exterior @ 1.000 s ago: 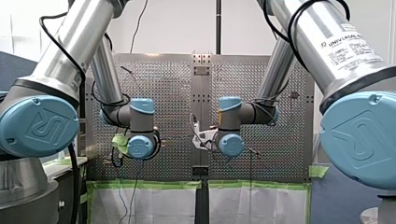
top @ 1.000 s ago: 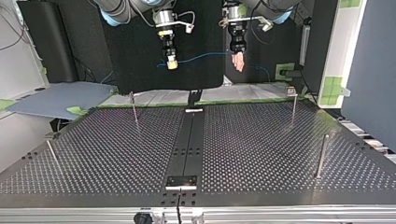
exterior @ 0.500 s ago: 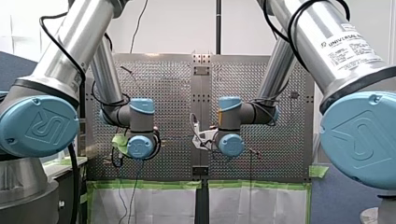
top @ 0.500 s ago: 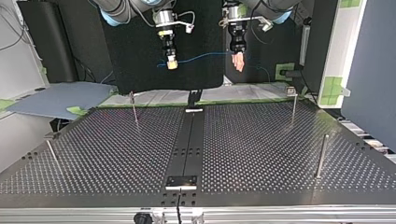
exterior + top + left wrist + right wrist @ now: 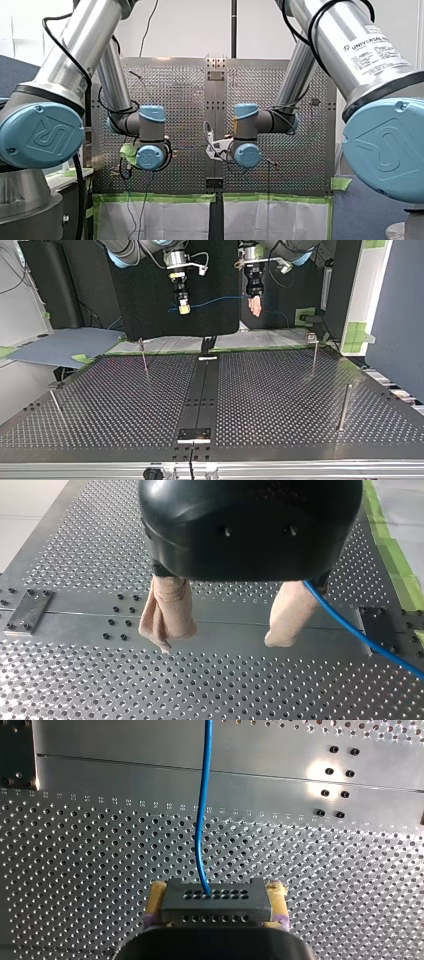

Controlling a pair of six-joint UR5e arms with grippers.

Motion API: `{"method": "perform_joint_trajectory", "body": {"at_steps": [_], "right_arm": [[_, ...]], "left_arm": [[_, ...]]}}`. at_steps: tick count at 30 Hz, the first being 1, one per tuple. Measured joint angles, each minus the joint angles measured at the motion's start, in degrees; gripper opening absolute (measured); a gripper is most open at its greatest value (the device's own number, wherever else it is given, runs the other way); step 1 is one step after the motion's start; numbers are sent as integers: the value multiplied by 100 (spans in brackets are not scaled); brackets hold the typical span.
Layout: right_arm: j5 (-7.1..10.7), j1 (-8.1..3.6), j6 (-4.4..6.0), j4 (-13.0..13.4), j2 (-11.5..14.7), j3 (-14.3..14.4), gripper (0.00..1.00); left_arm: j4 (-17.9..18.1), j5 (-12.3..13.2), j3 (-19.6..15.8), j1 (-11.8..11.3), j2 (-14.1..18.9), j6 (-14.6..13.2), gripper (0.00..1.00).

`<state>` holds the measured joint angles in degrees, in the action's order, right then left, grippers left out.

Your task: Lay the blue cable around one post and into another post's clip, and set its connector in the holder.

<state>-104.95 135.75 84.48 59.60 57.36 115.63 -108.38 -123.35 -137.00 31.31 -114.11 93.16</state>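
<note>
My right gripper (image 5: 216, 912) pinches the connector (image 5: 216, 896), and the blue cable (image 5: 202, 810) runs straight out from it, past my spread-open left gripper (image 5: 220, 642).

Here's the perforated table (image 5: 280, 400) filling the top view, a smooth metal strip (image 5: 200, 395) running down its middle, and a black panel (image 5: 145, 305) standing right behind its far edge. Off the table's far corner at that view's left lies a grey-blue sheet (image 5: 60, 347). Over in the front view, green tape (image 5: 160, 198) lines the table's near edge, with white sheeting (image 5: 170, 220) spread just past it.
</note>
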Motion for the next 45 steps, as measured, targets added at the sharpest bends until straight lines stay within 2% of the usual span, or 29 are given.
{"method": "perform_joint_trajectory", "body": {"at_steps": [37, 45], "right_arm": [[-5, 0, 0, -11, 0, 0, 0], [-8, 0, 0, -18, 0, 0, 0]], "left_arm": [[13, 3, 19, -3, -4, -6, 100], [124, 8, 68, -50, -286, -59, 100]]}}
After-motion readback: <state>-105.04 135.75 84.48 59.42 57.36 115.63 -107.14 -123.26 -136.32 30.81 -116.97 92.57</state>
